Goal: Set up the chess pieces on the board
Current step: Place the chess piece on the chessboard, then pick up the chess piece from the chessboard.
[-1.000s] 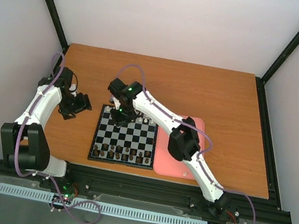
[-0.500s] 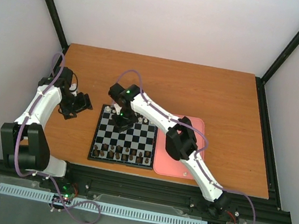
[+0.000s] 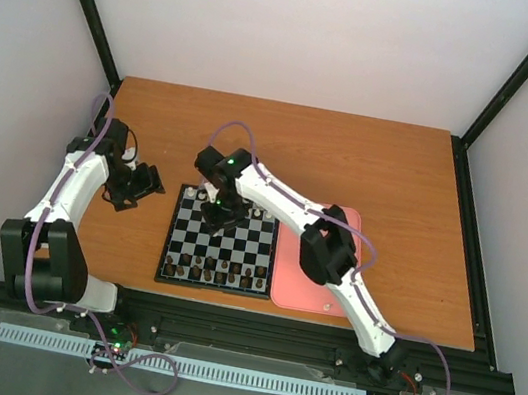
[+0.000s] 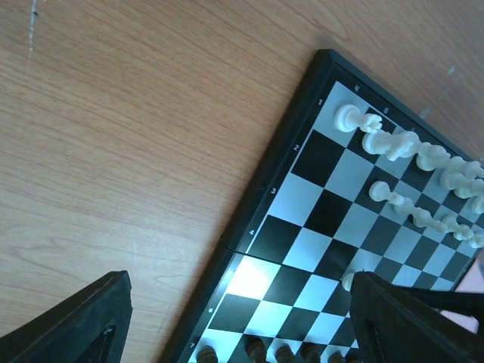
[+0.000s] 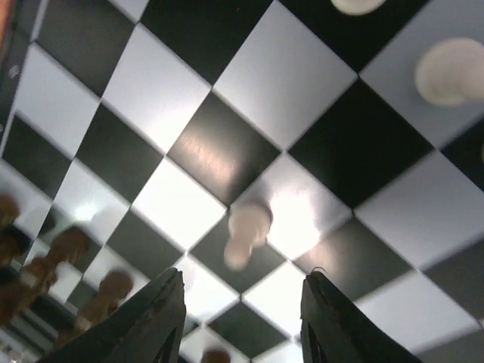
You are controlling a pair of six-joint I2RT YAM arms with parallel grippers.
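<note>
The board (image 3: 221,243) lies at the table's near middle, with cream chess pieces (image 3: 261,214) along its far rows and dark pieces (image 3: 216,273) along its near row. My right gripper (image 3: 222,213) hovers over the board's far left part. Its jaws (image 5: 242,310) are open, and one cream pawn (image 5: 246,231) stands free on the squares below them, touching neither finger. My left gripper (image 3: 136,186) rests over bare wood left of the board, open and empty (image 4: 238,321). Its view shows the board's corner (image 4: 302,227) and the cream rows (image 4: 393,144).
A pink tray (image 3: 314,292) lies against the board's right side, partly under my right arm. Dark pieces (image 4: 257,349) line the board's near edge. Black frame posts stand at the table's back corners.
My right gripper has gone from shut to open, letting go of the cream pawn onto the board, and has shifted slightly. The left arm has not moved.
</note>
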